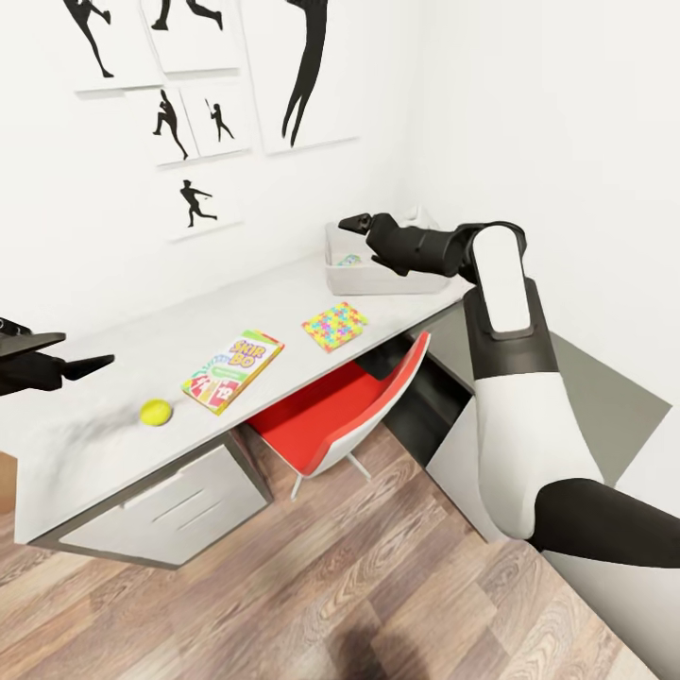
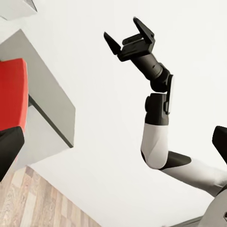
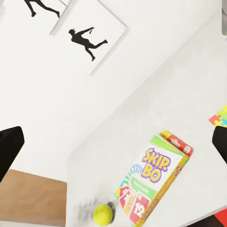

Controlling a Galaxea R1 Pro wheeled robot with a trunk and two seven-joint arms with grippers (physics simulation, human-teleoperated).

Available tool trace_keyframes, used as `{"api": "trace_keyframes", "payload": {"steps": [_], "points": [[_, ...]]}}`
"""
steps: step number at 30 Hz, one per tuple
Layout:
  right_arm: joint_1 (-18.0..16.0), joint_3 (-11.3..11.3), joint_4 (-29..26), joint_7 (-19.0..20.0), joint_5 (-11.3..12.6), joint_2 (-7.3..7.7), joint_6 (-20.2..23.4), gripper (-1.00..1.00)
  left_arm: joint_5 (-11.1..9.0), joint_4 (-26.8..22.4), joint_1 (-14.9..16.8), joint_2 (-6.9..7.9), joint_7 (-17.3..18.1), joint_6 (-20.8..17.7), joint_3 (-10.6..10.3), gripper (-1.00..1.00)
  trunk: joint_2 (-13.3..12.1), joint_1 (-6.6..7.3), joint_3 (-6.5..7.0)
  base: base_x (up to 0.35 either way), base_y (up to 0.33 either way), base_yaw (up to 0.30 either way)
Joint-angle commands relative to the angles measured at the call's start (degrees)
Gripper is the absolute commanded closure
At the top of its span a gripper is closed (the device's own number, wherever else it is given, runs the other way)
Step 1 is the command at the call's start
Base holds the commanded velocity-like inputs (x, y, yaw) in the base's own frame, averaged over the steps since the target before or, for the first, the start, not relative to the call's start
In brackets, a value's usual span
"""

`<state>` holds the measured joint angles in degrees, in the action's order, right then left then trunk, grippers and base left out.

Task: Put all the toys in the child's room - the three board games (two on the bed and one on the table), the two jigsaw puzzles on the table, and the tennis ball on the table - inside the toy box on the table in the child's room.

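Wood-plank floor (image 1: 312, 586) filled the foreground of the head view, below the front edge of the table (image 1: 123, 331). On the pale desk top the tennis ball (image 1: 156, 412) lay near that front edge, a little apart from the Skip-Bo board game (image 1: 233, 370), which lay flat with its cover up. Farther along, one jigsaw puzzle (image 1: 335, 326) lay flat, well apart from the game box. At the far corner stood the toy box (image 1: 351, 276), and a second multicoloured square (image 1: 349, 260) showed inside it.

In front of the toy box hung the right gripper (image 1: 351, 224), its arm stretched across the desk corner; seen from the left wrist, its jaws stood apart with nothing between them. Well short of the ball, the left gripper (image 1: 80, 351) hovered above the near end of the desk, its two dark fingers spread and empty. A red chair (image 1: 349, 416) was tucked under the desk, and black baseball-player pictures (image 1: 189, 123) hung on the white wall behind.
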<state>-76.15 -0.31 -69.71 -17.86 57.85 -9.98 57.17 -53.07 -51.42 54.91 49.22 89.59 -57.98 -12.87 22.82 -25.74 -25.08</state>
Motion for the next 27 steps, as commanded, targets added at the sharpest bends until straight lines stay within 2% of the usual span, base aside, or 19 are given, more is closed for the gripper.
{"api": "trace_keyframes", "payload": {"steps": [1, 7, 18, 27], "points": [[0.2, 0.0, -0.3, -0.6, 0.5, -0.02, 0.2, -1.0, -0.1, 0.1, 0.1, 0.17, 0.4, -0.4, -0.3, -1.0, 0.1, -0.04, 0.0, 0.0, 0.0, 0.0], [2.0, 0.0, -1.6, -0.6, 0.6, -0.02, 0.8, -1.0, -0.1, 0.1, 0.1, 0.8, 0.4, 0.5, -0.3, -1.0, 0.1, -0.04, 0.57, 0.0, 0.0, 0.0], [5.2, -0.1, -8.1, -0.6, 0.8, 3.9, 2.1, -1.0, -0.1, 0.4, -0.7, 1.49, 0.4, 1.5, -0.4, -1.0, 0.1, -0.04, 1.62, 0.0, 0.0, 0.0], [7.6, -0.1, -10.3, -0.6, 1.4, 5.25, 2.3, -1.0, 0.0, 0.4, -2.5, 1.55, 0.4, 2.7, -0.4, -1.0, 0.1, -0.04, 2.48, 0.0, 0.0, 0.0]]}}
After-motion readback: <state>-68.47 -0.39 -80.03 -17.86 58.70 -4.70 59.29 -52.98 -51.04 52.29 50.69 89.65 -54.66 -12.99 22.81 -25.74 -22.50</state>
